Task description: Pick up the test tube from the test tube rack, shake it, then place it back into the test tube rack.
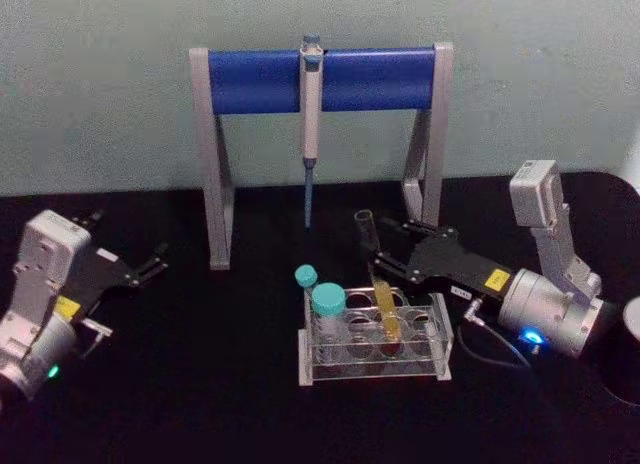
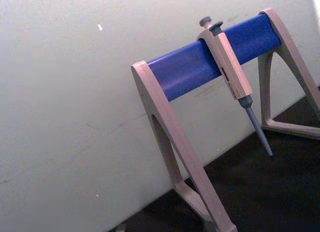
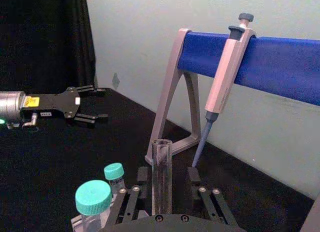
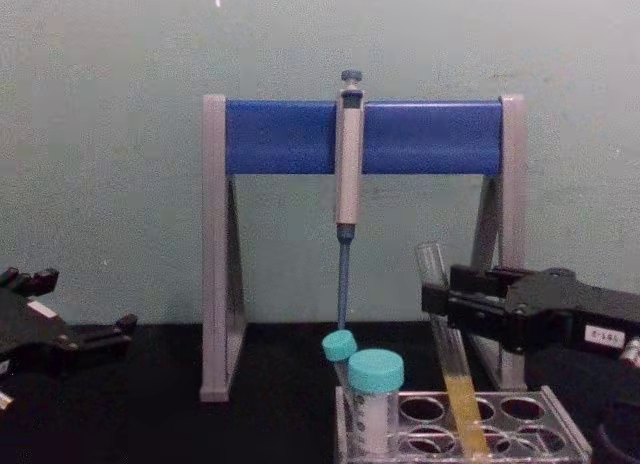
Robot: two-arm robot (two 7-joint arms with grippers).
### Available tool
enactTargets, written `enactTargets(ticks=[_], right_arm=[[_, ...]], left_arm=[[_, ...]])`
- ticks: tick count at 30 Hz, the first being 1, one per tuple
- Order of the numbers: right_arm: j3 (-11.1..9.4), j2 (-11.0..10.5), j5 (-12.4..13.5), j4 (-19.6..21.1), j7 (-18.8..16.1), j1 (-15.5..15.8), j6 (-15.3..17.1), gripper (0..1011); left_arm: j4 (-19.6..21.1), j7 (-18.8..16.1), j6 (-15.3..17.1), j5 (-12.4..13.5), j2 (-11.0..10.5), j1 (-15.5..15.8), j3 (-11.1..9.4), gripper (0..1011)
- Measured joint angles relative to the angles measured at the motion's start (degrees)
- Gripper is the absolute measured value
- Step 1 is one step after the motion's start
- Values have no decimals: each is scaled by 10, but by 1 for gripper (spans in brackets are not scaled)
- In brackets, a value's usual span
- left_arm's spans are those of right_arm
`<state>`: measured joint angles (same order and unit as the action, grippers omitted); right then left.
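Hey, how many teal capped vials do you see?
2. The larger vial stands at the left end of the rack; the smaller one is just behind it, toward the wall. None seems hidden.

a pale grey-green wall (image 1: 100, 84) stood behind the work, plain and evenly lit, with faint scuff lines across it and a small white fleck (image 2: 100, 27) high up. the table (image 1: 200, 414) was matte black right up to the foot of the wall. in the right wrist view a black curtain (image 3: 45, 47) hung beside the wall, meeting it at a straight vertical edge.
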<state>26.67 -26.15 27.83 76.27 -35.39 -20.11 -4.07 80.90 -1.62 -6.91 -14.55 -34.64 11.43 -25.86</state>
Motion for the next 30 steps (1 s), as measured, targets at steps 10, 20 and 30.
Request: enactTargets(ticks=[10, 20, 30], right_arm=[[0, 0, 0, 0, 0, 0, 0, 798], [0, 0, 1, 0, 0, 0, 0, 1000], [-11, -3, -6, 25, 12, 13, -23, 1000]], left_arm=[[0, 0, 0, 0, 0, 0, 0, 1001], [0, 0, 0, 0, 0, 0, 0, 1001], [0, 0, 0, 0, 0, 0, 0, 1002]])
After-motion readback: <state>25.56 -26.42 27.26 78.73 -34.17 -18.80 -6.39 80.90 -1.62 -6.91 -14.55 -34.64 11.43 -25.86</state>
